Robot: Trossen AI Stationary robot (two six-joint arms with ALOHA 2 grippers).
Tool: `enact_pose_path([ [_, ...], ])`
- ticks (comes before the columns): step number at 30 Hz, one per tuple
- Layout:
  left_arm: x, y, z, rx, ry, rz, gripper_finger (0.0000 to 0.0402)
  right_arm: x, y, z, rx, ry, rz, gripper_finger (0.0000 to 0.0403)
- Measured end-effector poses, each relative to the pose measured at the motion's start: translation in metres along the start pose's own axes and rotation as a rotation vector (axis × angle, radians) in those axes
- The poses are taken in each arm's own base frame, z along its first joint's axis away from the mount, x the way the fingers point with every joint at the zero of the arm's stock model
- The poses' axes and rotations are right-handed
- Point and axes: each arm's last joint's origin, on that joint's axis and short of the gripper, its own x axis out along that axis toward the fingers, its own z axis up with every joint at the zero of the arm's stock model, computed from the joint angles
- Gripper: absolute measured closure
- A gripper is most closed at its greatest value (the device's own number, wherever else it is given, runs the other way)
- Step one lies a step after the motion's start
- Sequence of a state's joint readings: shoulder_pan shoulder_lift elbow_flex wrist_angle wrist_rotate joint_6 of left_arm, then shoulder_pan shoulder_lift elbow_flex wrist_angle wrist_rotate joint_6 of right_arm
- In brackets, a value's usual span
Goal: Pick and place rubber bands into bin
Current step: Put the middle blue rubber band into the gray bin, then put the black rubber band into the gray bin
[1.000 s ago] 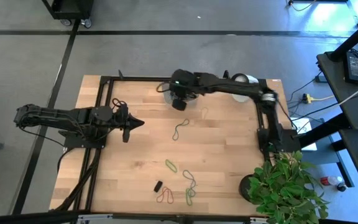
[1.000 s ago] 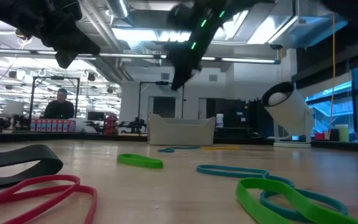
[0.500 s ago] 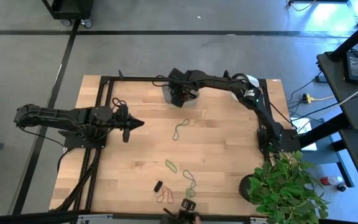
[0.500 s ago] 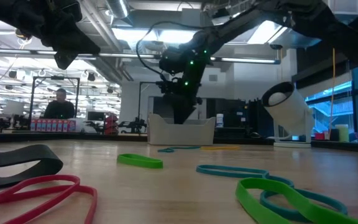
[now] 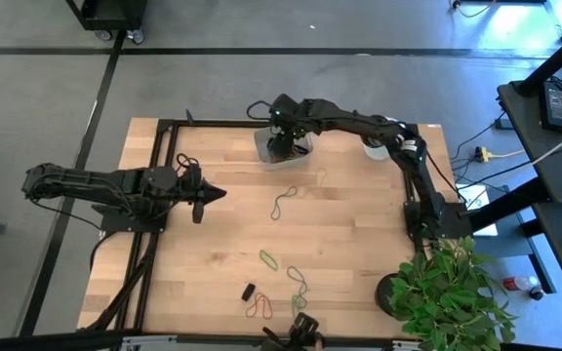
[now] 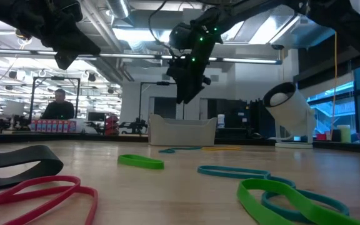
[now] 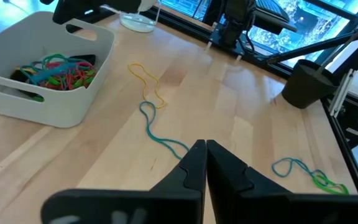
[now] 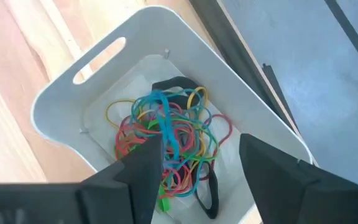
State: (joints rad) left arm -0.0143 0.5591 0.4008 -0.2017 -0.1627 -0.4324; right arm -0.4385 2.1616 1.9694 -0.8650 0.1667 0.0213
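Lying nearest the low camera on the pale wooden desk (image 6: 186, 187) are flat elastic loops: a red rubber band (image 6: 39, 194), a black band (image 6: 14, 164), and bright green bands (image 6: 292, 203), with more green, teal and tan bands scattered farther back. Beyond them, at the far edge of the desk, stands the small opaque greyish-white rectangular plastic bin (image 8: 173, 68), already holding a tangled heap of blue, red, yellow, green and black rubber bands (image 8: 166, 149). The right pincer (image 8: 197, 168) hangs directly above that heap with its fingers spread wide apart and nothing between them; a blue band (image 8: 165, 127) lies draped on top of the pile just under it. The left pincer (image 7: 205, 163) waits over the left part of the desk, well apart from the bin, its fingers pressed together and empty. To finish this step cleanly, I judge the right arm should rise straight up, checking that no loop clings to a finger, then move toward the loose bands in the middle of the desk and approach each one low and flat, since thin loops slip easily. No brand, label or readable writing shows on the bin, bands or arms.
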Motion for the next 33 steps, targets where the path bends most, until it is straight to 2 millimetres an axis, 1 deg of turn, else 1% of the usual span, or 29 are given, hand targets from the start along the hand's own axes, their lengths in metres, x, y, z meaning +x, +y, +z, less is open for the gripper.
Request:
enact_pose_path([
  [5,0.000,0.000,-0.001,0.002,0.012,0.004,0.0396,0.003,0.000,-0.002,0.028,0.005,0.000,0.0183],
  [8,0.000,0.000,-0.002,0.003,0.025,-0.011,0.0398,0.000,0.000,-0.002,0.072,0.010,0.008,0.0191],
  [11,0.000,0.000,-0.002,0.003,0.032,-0.024,0.0396,-0.013,0.003,0.000,0.071,-0.017,0.016,0.0216],
  [14,0.000,0.000,-0.002,0.003,0.033,-0.026,0.0394,-0.034,0.011,0.001,0.055,-0.050,0.033,0.0261],
  [19,0.000,0.000,-0.003,0.022,0.042,-0.023,0.0395,-0.079,0.039,-0.003,-0.009,-0.086,0.073,0.0365],
  [20,0.000,0.000,-0.003,0.030,0.045,-0.021,0.0396,-0.087,0.047,-0.006,-0.029,-0.086,0.083,0.0383],
  [21,0.000,0.000,-0.004,0.042,0.048,-0.020,0.0396,-0.095,0.055,-0.008,-0.048,-0.090,0.095,0.0392],
  [24,0.000,0.001,-0.004,0.071,0.050,-0.020,0.0394,-0.109,0.082,-0.016,-0.108,-0.086,0.131,0.0389],
  [27,0.000,0.001,-0.004,0.089,0.050,-0.020,0.0395,-0.117,0.107,-0.026,-0.157,-0.063,0.162,0.0395],
  [30,0.000,0.000,-0.004,0.091,0.057,-0.037,0.0399,-0.116,0.131,-0.040,-0.171,-0.051,0.184,0.0398],
  [33,0.000,-0.001,-0.004,0.092,0.065,-0.059,0.0400,-0.108,0.149,-0.066,-0.167,-0.014,0.148,0.0397],
])
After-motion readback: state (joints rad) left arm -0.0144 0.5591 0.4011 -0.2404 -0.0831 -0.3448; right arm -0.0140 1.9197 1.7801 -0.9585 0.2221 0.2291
